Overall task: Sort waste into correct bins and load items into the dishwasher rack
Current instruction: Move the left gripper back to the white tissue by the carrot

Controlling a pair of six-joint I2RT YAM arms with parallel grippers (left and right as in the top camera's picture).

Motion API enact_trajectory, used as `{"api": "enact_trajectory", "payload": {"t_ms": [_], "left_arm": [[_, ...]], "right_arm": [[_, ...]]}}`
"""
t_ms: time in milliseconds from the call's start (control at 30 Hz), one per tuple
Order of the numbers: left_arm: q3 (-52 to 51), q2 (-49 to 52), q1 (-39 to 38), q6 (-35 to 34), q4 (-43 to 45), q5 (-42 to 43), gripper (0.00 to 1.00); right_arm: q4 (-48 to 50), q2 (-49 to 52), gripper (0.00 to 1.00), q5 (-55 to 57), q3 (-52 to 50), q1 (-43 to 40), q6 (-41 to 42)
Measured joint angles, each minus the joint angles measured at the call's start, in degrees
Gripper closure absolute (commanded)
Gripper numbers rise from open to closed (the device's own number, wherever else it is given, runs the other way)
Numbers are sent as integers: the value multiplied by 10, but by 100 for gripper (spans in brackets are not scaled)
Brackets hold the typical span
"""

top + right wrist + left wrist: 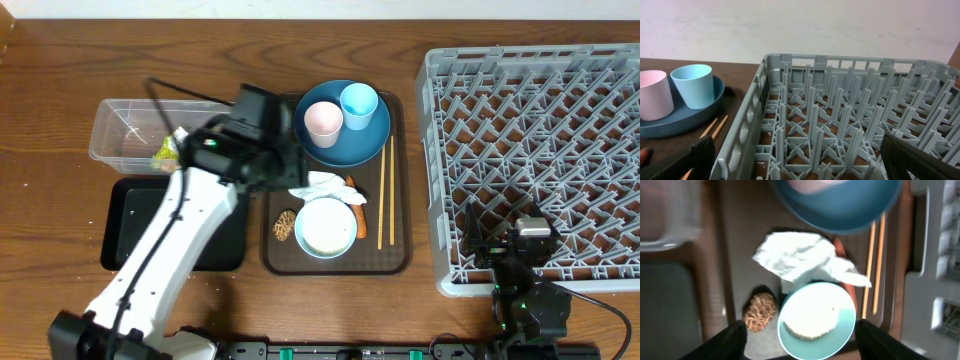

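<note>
My left gripper (802, 342) hangs open over the brown tray, its fingers either side of the light-blue bowl (815, 320) with white rice crumbs in it, and it holds nothing. Crumpled white paper (800, 257) lies just beyond the bowl, over an orange carrot piece (356, 208). A brown lump (760, 311) sits left of the bowl. The chopsticks (385, 190) lie along the tray's right side. The dark-blue plate (350, 140) carries the white-pink cup (322, 122) and light-blue cup (359, 103). A yellow-green wrapper (165, 152) lies in the clear tub (125, 130). My right gripper (810, 160) stands open at the grey rack (540, 150).
The black tray (130, 230) lies in front of the clear tub, partly under my left arm. The brown serving tray (400, 250) sits between the bins and the rack. The rack's pegs stand upright right in front of my right gripper.
</note>
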Motion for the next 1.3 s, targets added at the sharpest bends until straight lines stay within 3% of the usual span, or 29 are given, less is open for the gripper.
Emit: {"api": "enact_trajectory", "payload": {"t_ms": [500,733,1300], "left_arm": [[0,123,-100,122,70,-14,27],[0,152,-137,195,84,-14,21],[0,183,-182,222,146,-14,20]], "right_arm": [[0,0,1,0,0,0,0],[0,0,1,0,0,0,0],[0,0,1,0,0,0,0]]}}
